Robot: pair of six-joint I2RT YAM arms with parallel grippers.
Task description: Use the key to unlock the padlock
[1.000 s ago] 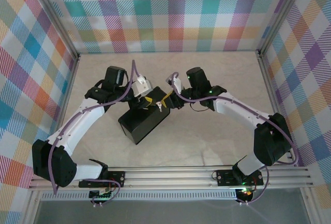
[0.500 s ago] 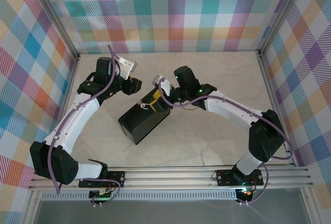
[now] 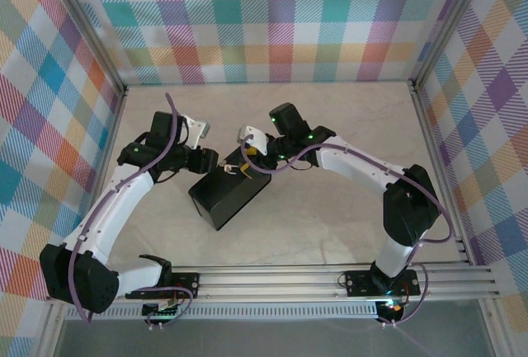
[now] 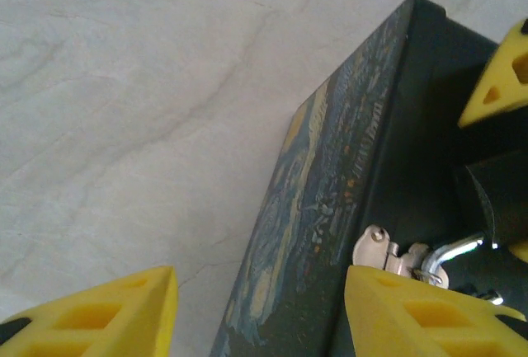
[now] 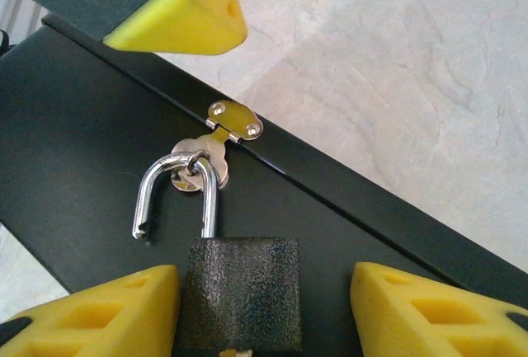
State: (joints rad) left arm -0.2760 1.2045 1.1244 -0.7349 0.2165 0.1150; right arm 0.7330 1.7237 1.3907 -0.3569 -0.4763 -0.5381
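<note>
The padlock (image 5: 239, 291), hanging by its open shackle (image 5: 177, 188) from the hasp (image 5: 233, 119) on the far side of the box (image 5: 82, 126), looks light, rigid and slick-looped, so its grainy body, sitting between the released jaws of the right gripper (image 5: 264, 312), seems the place to pinch, while the left gripper (image 4: 256, 316) gapes empty.

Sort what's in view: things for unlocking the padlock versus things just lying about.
Job: padlock, its shackle open; hasp it hangs from; starry-night box.
Just there: marble tabletop; plaid walls.
</note>
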